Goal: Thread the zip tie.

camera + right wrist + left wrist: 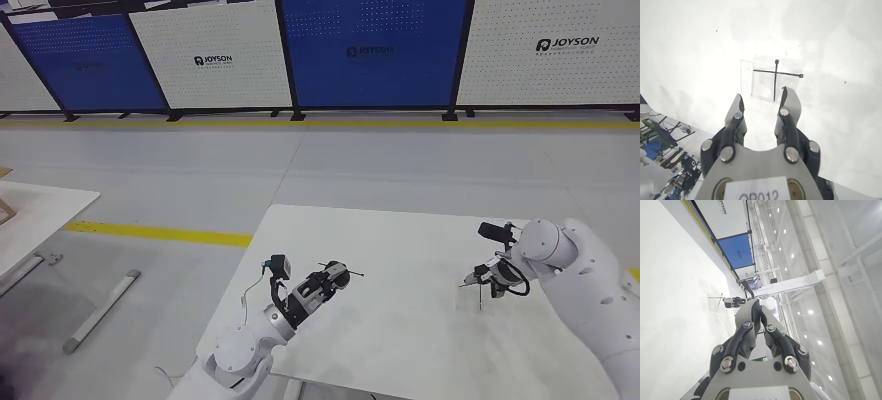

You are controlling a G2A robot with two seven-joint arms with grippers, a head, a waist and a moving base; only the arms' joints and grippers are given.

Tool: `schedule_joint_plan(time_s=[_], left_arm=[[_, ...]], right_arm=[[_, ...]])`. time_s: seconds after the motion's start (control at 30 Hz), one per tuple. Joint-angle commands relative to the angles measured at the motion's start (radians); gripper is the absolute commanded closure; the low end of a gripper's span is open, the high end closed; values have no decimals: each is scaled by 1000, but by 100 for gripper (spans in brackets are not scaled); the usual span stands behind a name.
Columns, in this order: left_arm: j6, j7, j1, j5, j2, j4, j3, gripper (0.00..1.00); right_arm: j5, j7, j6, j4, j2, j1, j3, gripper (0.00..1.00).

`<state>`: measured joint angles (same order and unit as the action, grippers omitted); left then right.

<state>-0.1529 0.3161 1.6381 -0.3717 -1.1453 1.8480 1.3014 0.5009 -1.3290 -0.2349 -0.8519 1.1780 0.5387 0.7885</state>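
**Black zip ties (776,72) crossed on a clear block (762,85), right pincer (762,92) lined up to pick**

Top view: at the right of the frame the right pincer hangs low over the white worktop (380,240), just beside the block. The ties show there only as thin dark lines. At lower centre the left pincer (335,272) is held above the worktop, well apart from the block. A thin dark sliver juts past its tips, too small to name.

Left wrist view: the left pincer is clenched, pads pressed together, with nothing visible between them. Beyond it, the right pincer faces the block and the ties.

Right wrist view: the right pincer is spread wide and empty. The two ties form a cross on the block, each with a square head at one end. The plain tail of one ends near the inner edge of one fingertip.

Neither tail passes through a head, so threading looks not yet begun; the step in hand seems to be picking up a tie. The next move likely calls for a narrow, centred pinch on one strap, without dragging along the one crossing it.
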Motion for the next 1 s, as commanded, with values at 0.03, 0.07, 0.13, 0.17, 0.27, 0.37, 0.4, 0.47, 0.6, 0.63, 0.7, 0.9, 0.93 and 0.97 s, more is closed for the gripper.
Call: schedule_joint_plan(time_s=[0.03, 0.07, 0.13, 0.17, 0.27, 0.37, 0.4, 0.47, 0.6, 0.63, 0.7, 0.9, 0.93, 0.97], left_arm=[[0, 0, 0, 0, 0, 0, 0, 100], [0, 0, 0, 0, 0, 0, 0, 100], [0, 0, 0, 0, 0, 0, 0, 100], [0, 0, 0, 0, 0, 0, 0, 100], [0, 0, 0, 0, 0, 0, 0, 100], [0, 0, 0, 0, 0, 0, 0, 100], [0, 0, 0, 0, 0, 0, 0, 100], [0, 0, 0, 0, 0, 0, 0, 100], [0, 0, 0, 0, 0, 0, 0, 100], [0, 0, 0, 0, 0, 0, 0, 100], [0, 0, 0, 0, 0, 0, 0, 100], [0, 0, 0, 0, 0, 0, 0, 100], [0, 0, 0, 0, 0, 0, 0, 100], [0, 0, 0, 0, 0, 0, 0, 100]], right_arm=[[-4, 6, 3, 21, 9, -8, -10, 57], [-6, 7, 5, 29, 12, -11, -13, 58], [-10, 8, 8, 45, 19, -18, -20, 59], [-9, 8, 9, 52, 22, -21, -24, 62], [-5, 11, 4, 73, 31, -32, -36, 63], [-7, 13, 7, 92, 40, -39, -44, 64], [-4, 13, 7, 98, 42, -41, -47, 69], [-3, 16, 6, 110, 48, -45, -53, 69], [5, 18, 0, 137, 60, -54, -67, 69], [6, 20, -4, 144, 63, -57, -69, 69], [4, 23, -3, 159, 70, -63, -74, 67], [10, 28, -5, 205, 91, -80, -93, 71], [10, 27, -3, 213, 95, -83, -96, 71], [10, 26, -1, 220, 98, -86, -99, 73]])
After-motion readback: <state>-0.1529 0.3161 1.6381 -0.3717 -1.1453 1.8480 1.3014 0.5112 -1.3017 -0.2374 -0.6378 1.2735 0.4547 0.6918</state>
